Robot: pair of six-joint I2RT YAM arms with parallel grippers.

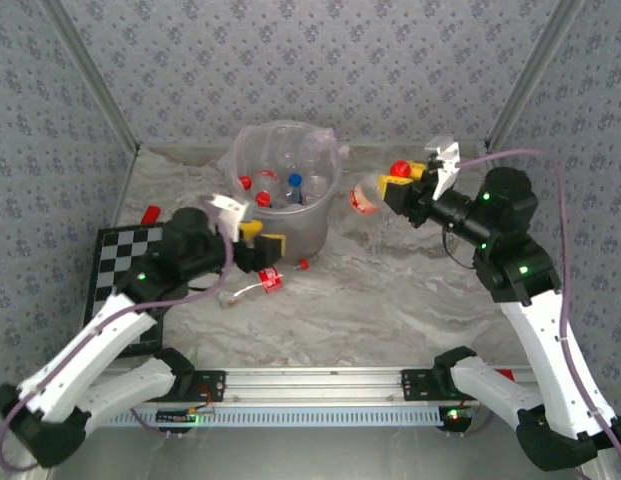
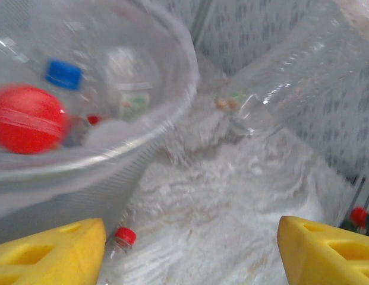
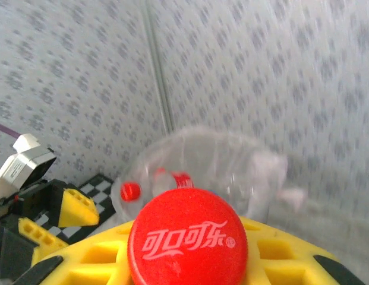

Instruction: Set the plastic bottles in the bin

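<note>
several plastic bottles (image 1: 290,190) are seen inside the bin (image 1: 312,230), so the task is judged well advanced but unfinished. a red-capped bottle (image 1: 365,200) is held clamped in the right gripper (image 1: 400,182), raised beside the bin's rim and not yet over it. the left gripper (image 1: 268,244) is spread wide and empty by the bin wall, and another bottle (image 1: 262,283) is left on the table (image 1: 390,300) below it.

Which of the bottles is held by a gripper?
The red-capped bottle in the right gripper; the others lie in the bin or on the table.
</note>
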